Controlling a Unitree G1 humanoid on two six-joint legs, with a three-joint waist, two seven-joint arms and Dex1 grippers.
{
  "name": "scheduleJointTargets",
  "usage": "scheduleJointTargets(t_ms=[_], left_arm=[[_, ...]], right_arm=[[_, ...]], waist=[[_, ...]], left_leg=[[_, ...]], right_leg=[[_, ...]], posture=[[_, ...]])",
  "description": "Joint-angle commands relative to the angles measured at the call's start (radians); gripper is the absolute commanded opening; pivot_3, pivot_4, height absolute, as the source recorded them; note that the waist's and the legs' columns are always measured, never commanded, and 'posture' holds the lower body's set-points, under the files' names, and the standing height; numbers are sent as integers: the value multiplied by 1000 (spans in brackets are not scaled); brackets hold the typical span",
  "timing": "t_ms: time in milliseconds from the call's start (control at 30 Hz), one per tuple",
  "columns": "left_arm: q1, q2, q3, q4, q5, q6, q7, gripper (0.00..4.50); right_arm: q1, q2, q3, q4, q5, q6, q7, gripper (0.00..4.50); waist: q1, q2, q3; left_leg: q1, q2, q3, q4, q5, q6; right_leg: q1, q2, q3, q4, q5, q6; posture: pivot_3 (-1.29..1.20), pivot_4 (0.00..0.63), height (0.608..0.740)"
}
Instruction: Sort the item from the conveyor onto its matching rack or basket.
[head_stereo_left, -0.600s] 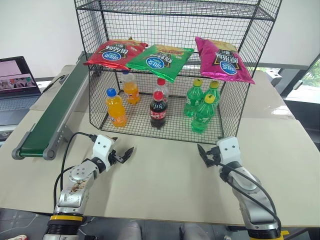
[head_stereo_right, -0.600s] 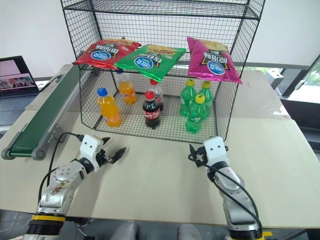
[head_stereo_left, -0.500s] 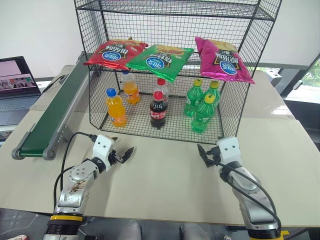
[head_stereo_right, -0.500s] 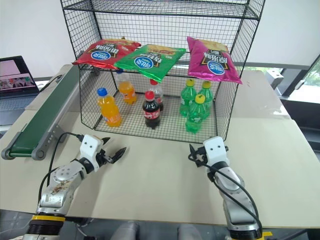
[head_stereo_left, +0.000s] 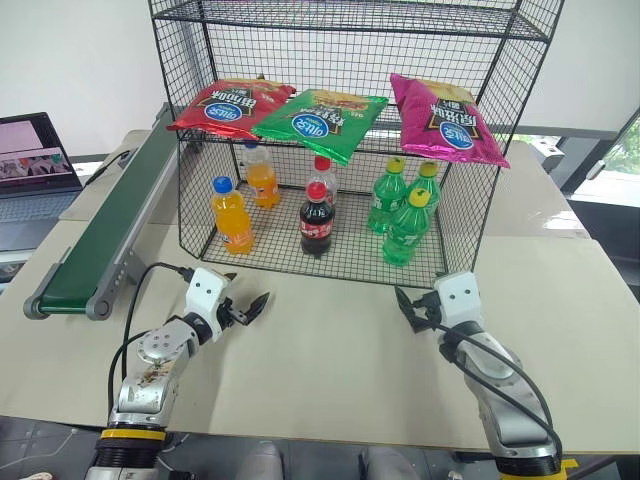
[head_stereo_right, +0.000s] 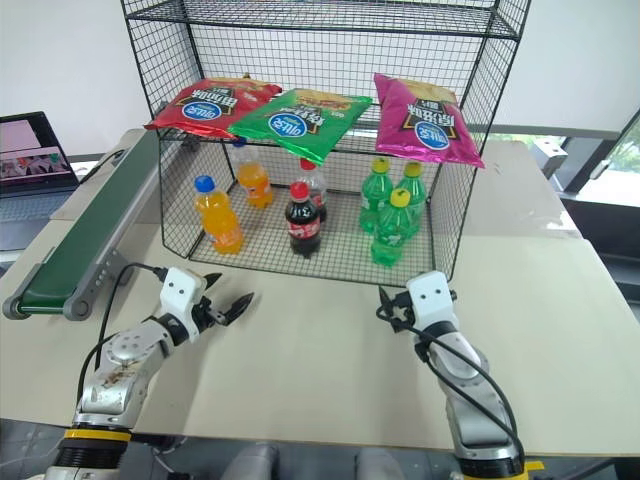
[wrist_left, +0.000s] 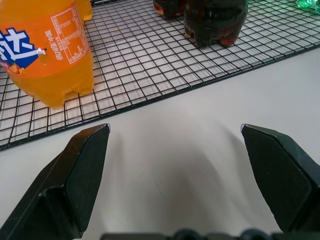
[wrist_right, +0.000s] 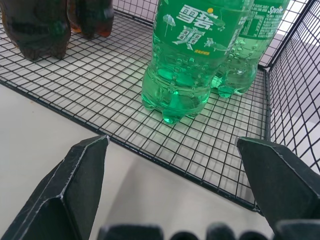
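Both pincers hover empty over the pale table (head_stereo_left: 330, 370), just in front of the black wire unit. On the left, the left gripper (head_stereo_left: 249, 307) has its two black fingers spread wide apart with nothing between them; its wrist camera looks past them at the orange soda bottle (wrist_left: 47, 50) and a dark cola bottle (wrist_left: 212, 22) standing on the grid floor. On the right, the right gripper (head_stereo_left: 410, 309) is likewise released and holds nothing, its fingers parted before a green soda bottle (wrist_right: 192, 55).

A red chip bag (head_stereo_left: 233, 106) with a blue-and-white round logo lies flat at the left end of the wire-grid shelf (head_stereo_left: 375, 150), its edge jutting over the front rim. Beside it, and touching it, lies a green bag (head_stereo_left: 320, 120); a magenta bag (head_stereo_left: 447, 120) rests at the right end, a little apart from the green one.

Under the shelf, the mesh-walled basket (head_stereo_left: 460, 215) holds the bottles upright: two orange at left, two cola in the middle, three green at right.

Along the table's left side runs the dark green conveyor belt (head_stereo_left: 105, 230), its surface bare, with grey rails and a roller at the near end. A laptop (head_stereo_left: 35, 165) sits open beyond it.
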Motion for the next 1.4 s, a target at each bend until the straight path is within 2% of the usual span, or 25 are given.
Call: scheduleJointTargets(t_ms=[33,1033,1400], left_arm=[[-15,6,26,-18,-11,-9,6,4481],[-21,27,36,-11,-13,-9,-12,4481],[29,60,101,-44,-22,1,2,4481]], right_arm=[[-12,-6,-7,-29,-5,-31,-6,4500],[-1,3,10,-42,-14,-29,-12,4500],[-15,8,38,-21,-9,-32,1,4500]], waist=[[0,0,0],[0,0,0],[-2,0,0]], left_leg=[[0,0,0,0,0,0],[0,0,0,0,0,0],[0,0,0,0,0,0]], right_leg=[[0,0,0,0,0,0],[0,0,0,0,0,0],[0,0,0,0,0,0]], posture=[[0,150,740],[0,150,740],[0,150,740]])
